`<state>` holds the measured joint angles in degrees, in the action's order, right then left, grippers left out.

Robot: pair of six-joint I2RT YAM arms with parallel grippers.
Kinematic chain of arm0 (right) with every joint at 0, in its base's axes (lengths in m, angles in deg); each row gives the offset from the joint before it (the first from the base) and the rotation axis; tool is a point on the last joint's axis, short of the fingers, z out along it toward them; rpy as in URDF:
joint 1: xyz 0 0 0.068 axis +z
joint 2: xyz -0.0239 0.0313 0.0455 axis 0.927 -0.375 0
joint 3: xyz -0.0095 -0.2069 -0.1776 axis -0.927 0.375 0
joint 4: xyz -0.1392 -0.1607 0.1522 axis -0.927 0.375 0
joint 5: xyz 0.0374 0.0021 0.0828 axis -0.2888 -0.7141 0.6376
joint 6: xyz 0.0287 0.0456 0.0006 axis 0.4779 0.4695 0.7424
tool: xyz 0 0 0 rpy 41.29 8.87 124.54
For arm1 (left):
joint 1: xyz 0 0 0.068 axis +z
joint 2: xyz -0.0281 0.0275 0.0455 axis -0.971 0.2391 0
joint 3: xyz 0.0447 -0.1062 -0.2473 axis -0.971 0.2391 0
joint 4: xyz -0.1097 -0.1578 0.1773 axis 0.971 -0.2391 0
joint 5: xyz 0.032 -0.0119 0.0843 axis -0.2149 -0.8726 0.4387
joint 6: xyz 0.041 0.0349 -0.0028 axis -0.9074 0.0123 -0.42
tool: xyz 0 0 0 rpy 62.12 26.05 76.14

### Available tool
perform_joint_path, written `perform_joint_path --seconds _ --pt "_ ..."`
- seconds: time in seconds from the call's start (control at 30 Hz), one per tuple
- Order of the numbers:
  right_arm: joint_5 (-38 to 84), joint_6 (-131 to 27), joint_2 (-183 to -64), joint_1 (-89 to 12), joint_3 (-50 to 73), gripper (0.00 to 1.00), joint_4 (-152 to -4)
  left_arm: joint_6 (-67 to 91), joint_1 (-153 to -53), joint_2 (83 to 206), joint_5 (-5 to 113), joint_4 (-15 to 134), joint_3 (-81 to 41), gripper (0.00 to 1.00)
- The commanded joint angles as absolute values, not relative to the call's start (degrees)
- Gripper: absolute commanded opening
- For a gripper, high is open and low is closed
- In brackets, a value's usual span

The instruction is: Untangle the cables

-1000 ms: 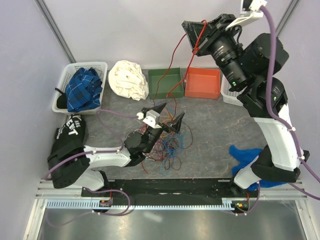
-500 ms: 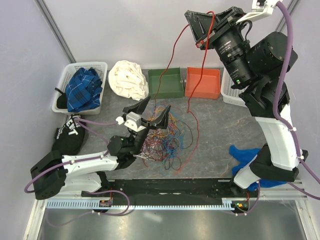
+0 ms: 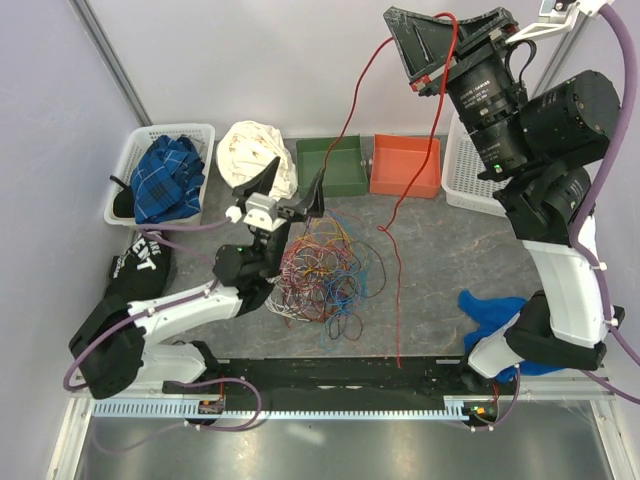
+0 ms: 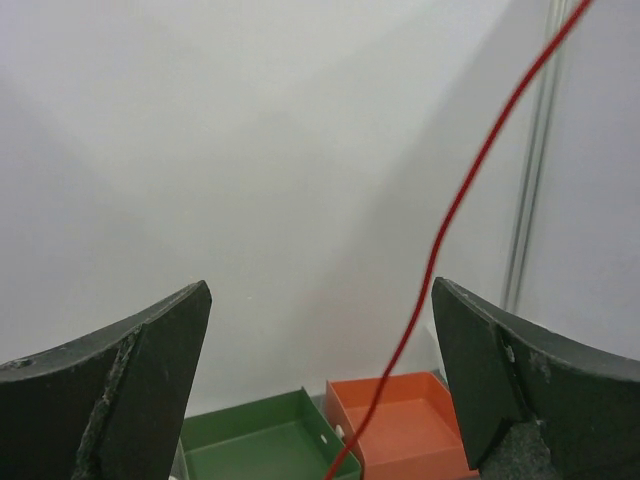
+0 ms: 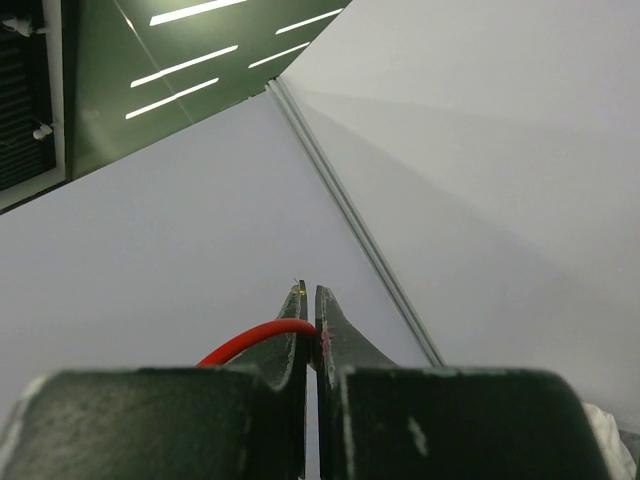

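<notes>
A tangle of thin cables in red, orange, blue, green and yellow lies on the grey table in the top view. High above the back of the table, my right gripper is shut on a red cable. That cable hangs in two strands. One drops toward the tangle and the other reaches down near the front edge. My left gripper stands open just behind the tangle's left side, holding nothing. The red cable passes between its fingers without touching them.
A green bin and an orange bin stand at the back. A white cloth and a white basket with a plaid cloth are on the left. Another white basket and a blue cloth are on the right.
My right gripper rose and shifted right with the red cable, drawing it out of the tangle. My left gripper came off the tangle and swung back and left, still open.
</notes>
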<state>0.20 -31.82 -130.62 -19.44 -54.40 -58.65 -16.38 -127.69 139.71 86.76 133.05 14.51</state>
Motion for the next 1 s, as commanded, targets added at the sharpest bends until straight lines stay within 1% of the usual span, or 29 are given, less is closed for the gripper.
perform_joint_path --seconds 0.0,0.13,0.23,0.37,0.47,0.5,0.67,0.83,0.97 --pt "2.74 -29.99 -127.63 -19.64 -53.17 0.0 -61.43 -9.72 -123.29 145.0 82.01 133.29 9.45 0.94" --pt "2.48 -31.13 -126.57 -19.64 -51.85 0.0 -61.34 -6.9 -122.66 148.43 75.34 132.31 7.34 0.92" --pt "1.86 -31.93 -125.87 -19.64 -50.97 0.0 -61.52 -5.49 -122.66 149.23 72.95 133.45 7.86 0.93" --pt "1.51 -32.89 -125.51 -19.64 -49.39 0.0 -61.52 -6.19 -122.57 149.5 72.77 134.24 9.09 0.96" --pt "0.37 -33.86 -124.99 -19.64 -48.07 0.0 -61.43 -6.37 -122.05 146.25 74.61 134.68 12.43 0.97" --pt "0.02 -34.04 -124.81 -19.64 -47.72 0.0 -61.34 -6.11 -121.17 143.28 74.61 134.51 13.48 0.98" --pt "0.19 -34.21 -125.42 -19.64 -47.62 0.0 -61.52 -5.66 -119.67 134.65 68.56 126.89 19.2 0.99" --pt "0.98 -33.34 -126.04 -19.64 -47.45 0.0 -61.61 -4.0 -119.67 131.31 65.83 126.34 22.53 1.0" --pt "1.95 -32.63 -126.57 -19.64 -47.36 0.0 -61.69 -3.82 -119.67 131.56 63.19 124.93 22.81 1.0"
